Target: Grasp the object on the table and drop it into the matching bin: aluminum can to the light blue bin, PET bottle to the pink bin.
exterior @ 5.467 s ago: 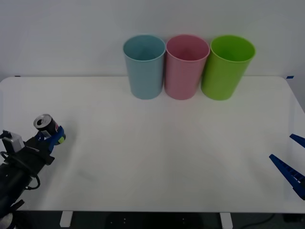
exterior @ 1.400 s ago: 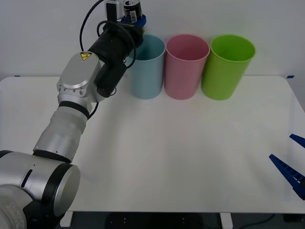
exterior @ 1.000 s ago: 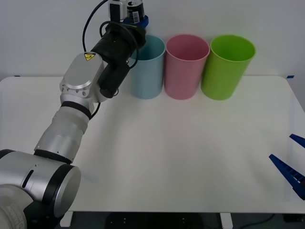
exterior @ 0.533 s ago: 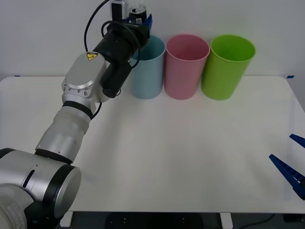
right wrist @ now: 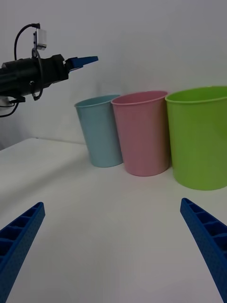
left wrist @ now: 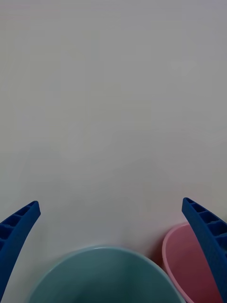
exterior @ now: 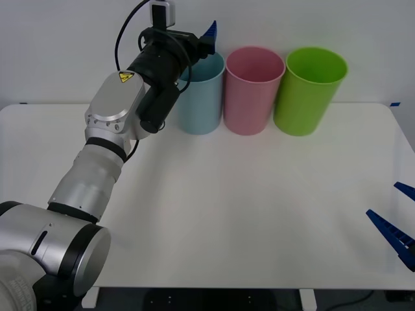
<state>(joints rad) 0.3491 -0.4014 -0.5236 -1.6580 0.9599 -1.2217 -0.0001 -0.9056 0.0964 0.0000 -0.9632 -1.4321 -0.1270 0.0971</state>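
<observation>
light blue bin point(exterior: 198, 97), left gripper point(exterior: 206, 31) above (fingers spread)

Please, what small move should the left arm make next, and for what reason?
Probably it should draw back from the bins toward the robot. The left gripper hangs open above the light blue bin with nothing between its fingers, so the drop seems done. The right gripper waits open at the table edge.

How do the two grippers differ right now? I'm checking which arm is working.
The left gripper is raised above the light blue bin; the right gripper hovers well above the table's right edge. The left arm is stretched far forward; the right is parked near. Both are open and hold nothing.
</observation>
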